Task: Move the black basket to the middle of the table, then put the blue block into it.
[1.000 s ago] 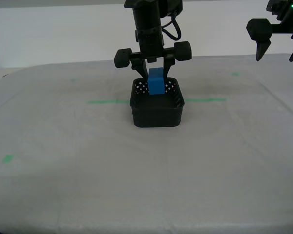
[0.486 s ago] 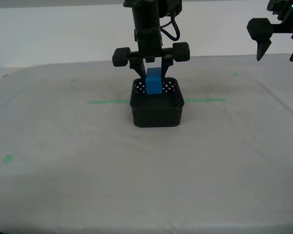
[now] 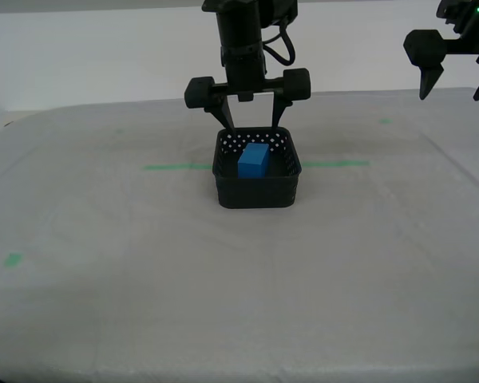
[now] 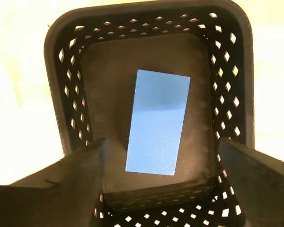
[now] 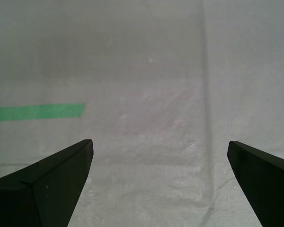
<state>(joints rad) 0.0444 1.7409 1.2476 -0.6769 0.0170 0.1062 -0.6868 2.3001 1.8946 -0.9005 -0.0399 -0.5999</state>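
While blue block (image 4: 157, 122) lies in black basket (image 4: 71, 75), second hand (image 4: 161, 163) spread above

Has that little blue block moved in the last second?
Yes. The blue block has dropped from between the fingers of my second gripper and now lies inside the black basket, which hasn't shifted.

My second gripper (image 3: 247, 128) points straight down, jaws spread. My first gripper (image 3: 455, 84) hangs raised at the exterior view's far right, jaws apart.
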